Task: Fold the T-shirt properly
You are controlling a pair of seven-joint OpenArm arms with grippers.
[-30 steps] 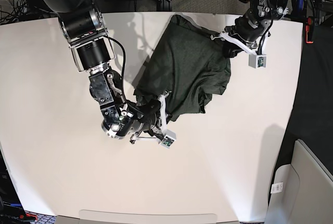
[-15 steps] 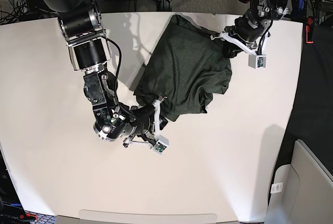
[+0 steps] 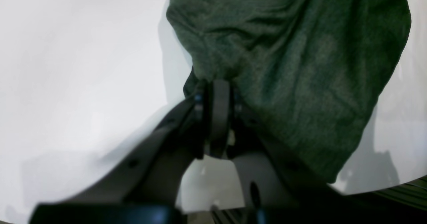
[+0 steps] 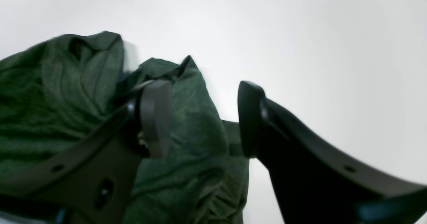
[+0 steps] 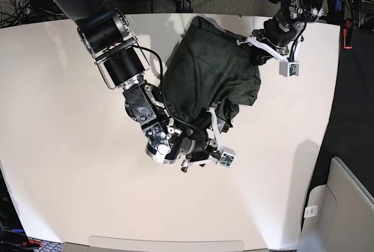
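The T-shirt (image 5: 210,76) is lying bunched at the desk's (image 5: 58,88) far middle. One edge is being pinched by the left pincer (image 3: 216,84); the right pincer (image 4: 200,117) is spread, empty. Fabric should be regrasped squarely before spreading.

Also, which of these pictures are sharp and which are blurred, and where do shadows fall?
Base view: sharp, evenly lit, soft arm shadows on the table. Left wrist view: soft, the left gripper a dark blur, the T-shirt grainy. Right wrist view: right gripper fingers slightly blurred, background washed out white.
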